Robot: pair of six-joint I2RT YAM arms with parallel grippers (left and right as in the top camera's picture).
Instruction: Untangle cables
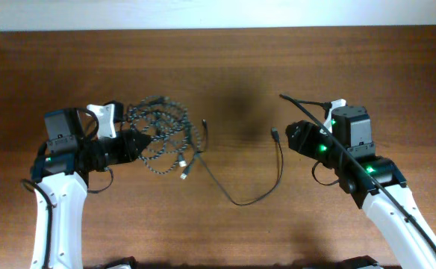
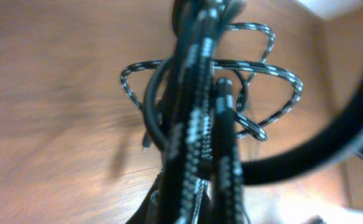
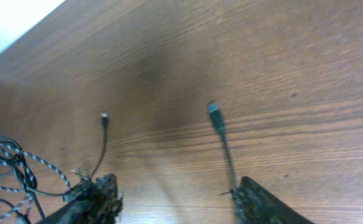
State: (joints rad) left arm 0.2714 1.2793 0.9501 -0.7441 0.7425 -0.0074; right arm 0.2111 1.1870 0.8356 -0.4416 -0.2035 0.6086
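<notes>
Since the two are clearly not apart yet, here's where I'm at: my left pincer (image 1: 134, 146) is pinching a bunch of strands of the braided cord (image 1: 162, 131), which hangs as a messy coil above the left of the desk (image 1: 225, 60). From the wrist cam it's just strands in my face, with what looks like a loop of the black cord (image 1: 240, 200) mixed in. The rest of the black one sags in a big U across the middle, and its plug (image 3: 214, 113) lies just in front of my right pincer (image 3: 174, 183). That one is spread wide and holding nothing as far as I can tell

My worry: nothing anchors the black cord. If I haul the coil away, the black one probably just rides along, or its loop cinches tight around the braid. A plug could also hook a loop and snag, so I'd say go slow
</notes>
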